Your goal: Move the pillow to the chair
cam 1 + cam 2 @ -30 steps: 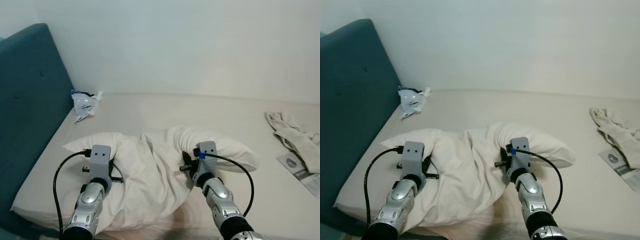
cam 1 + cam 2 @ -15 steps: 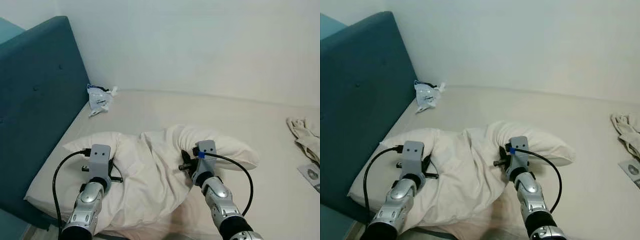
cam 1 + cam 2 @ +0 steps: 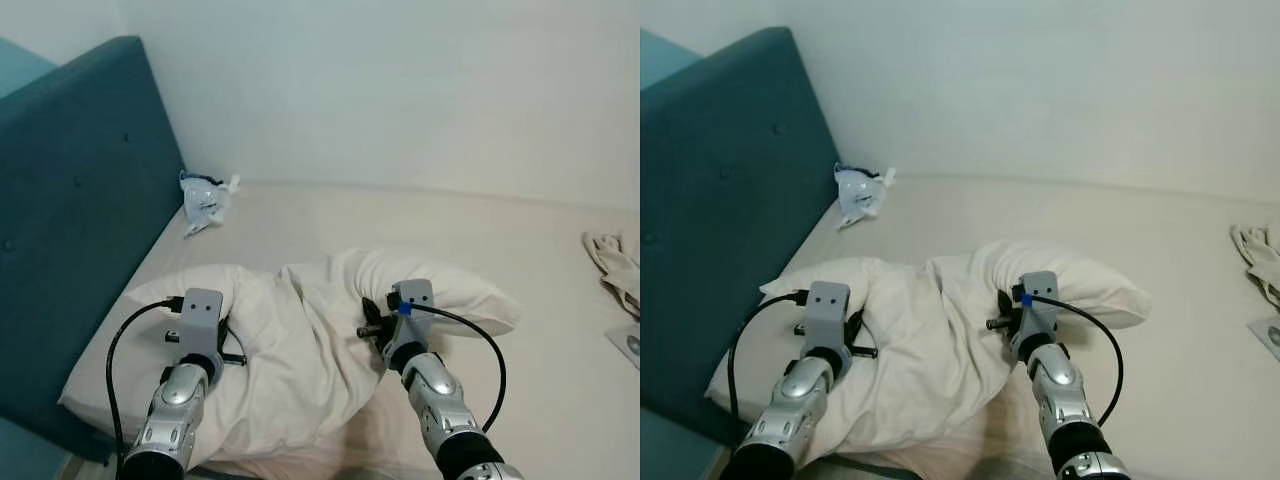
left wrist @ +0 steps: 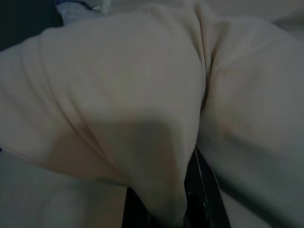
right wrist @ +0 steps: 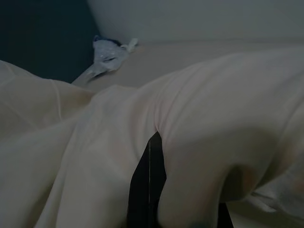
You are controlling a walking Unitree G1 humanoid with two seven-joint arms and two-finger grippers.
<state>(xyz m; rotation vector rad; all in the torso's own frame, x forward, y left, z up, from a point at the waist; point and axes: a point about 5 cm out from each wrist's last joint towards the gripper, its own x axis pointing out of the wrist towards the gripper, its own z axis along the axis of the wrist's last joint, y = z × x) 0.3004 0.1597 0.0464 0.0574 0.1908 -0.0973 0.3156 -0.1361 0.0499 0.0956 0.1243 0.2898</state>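
Compared with a second ago, the head camera has swung toward the robot's left: the teal headboard takes up more of the view, the crumpled plastic bag sits nearer the middle, and the pile of pale clothes has slid to the right edge. The grippers and pillow keep the same places relative to each other.

The cream pillow is bunched up off the bed, held between both arms in front of the robot. The left gripper is pressed into the pillow's left end, and the left wrist view shows a fold of fabric pinched between its black fingers. The right gripper is buried in the pillow's right lobe, its fingers likewise clamped on a ridge of cloth.

The bed has a beige sheet and stands against a plain white wall, with the headboard along its left side and the bag lying in the far corner.
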